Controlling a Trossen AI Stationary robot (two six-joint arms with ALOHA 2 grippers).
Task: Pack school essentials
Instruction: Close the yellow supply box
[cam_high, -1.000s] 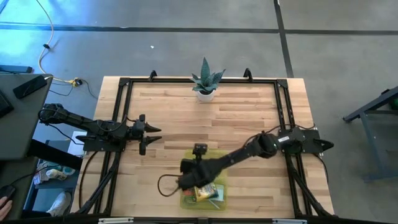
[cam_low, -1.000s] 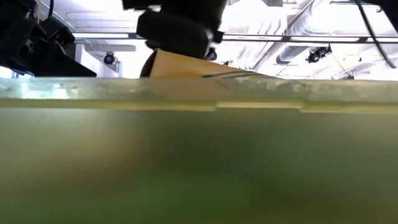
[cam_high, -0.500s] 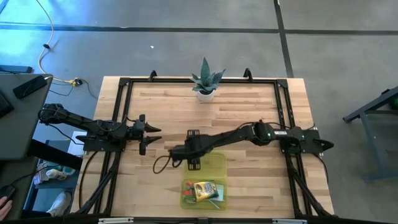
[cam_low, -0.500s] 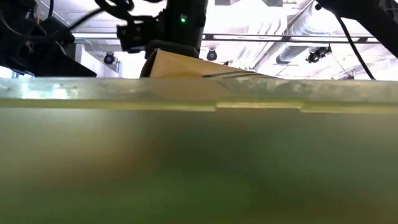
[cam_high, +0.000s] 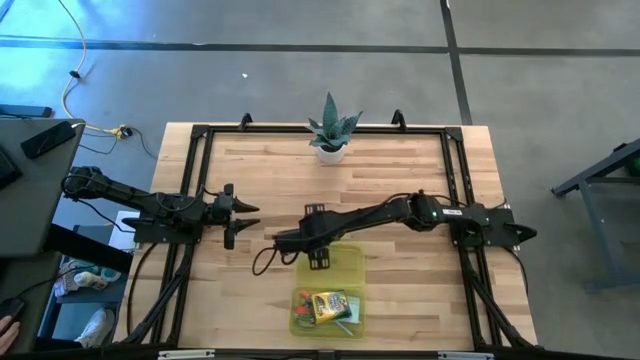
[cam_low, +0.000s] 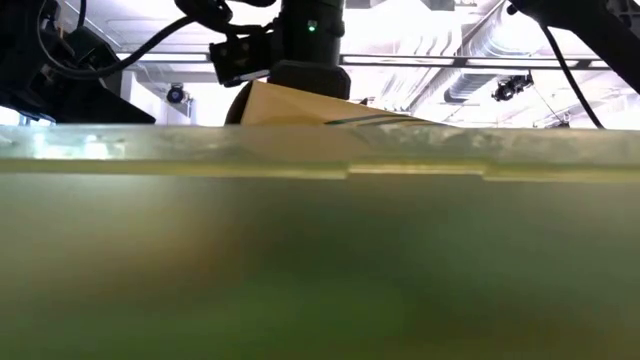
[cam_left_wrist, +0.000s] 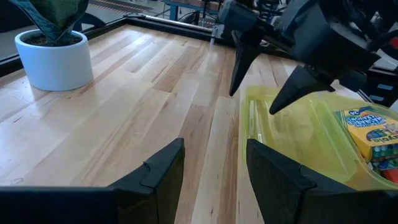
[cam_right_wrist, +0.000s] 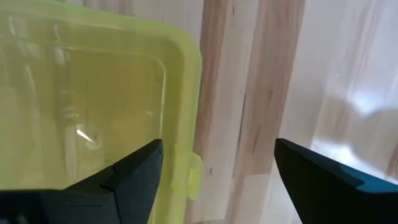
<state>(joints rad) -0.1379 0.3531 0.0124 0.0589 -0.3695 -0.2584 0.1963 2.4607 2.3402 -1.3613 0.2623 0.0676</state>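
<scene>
The right gripper (cam_high: 316, 235) has its fingers (cam_right_wrist: 121, 175) spread wide, with nothing between them. It hovers above the wood just beside the far left corner of the yellow-green case (cam_high: 330, 295). In the right wrist view the rim of the case and its small latch tab (cam_right_wrist: 191, 169) lie between the two fingers, with bare wood next to them. The right arm (cam_high: 400, 213) reaches across the table (cam_high: 400, 170) from the right side toward the middle.

The case lies open near the front edge of the table. Its far half (cam_left_wrist: 292, 134) is clear and holds nothing that I can see. The near half holds the crayon box (cam_high: 328, 303), which lies flat, with some small coloured things beside it that are too small to name.

The left gripper (cam_high: 247, 215) waits at the left side of the table, well apart from the case, and it points toward the middle. Its fingers (cam_left_wrist: 155, 174) are apart and hold nothing. In the left wrist view the right gripper (cam_left_wrist: 264, 81) shows above the far rim of the case.

A plant (cam_high: 330, 128) in a white pot (cam_left_wrist: 55, 59) stands at the back edge of the table.
</scene>
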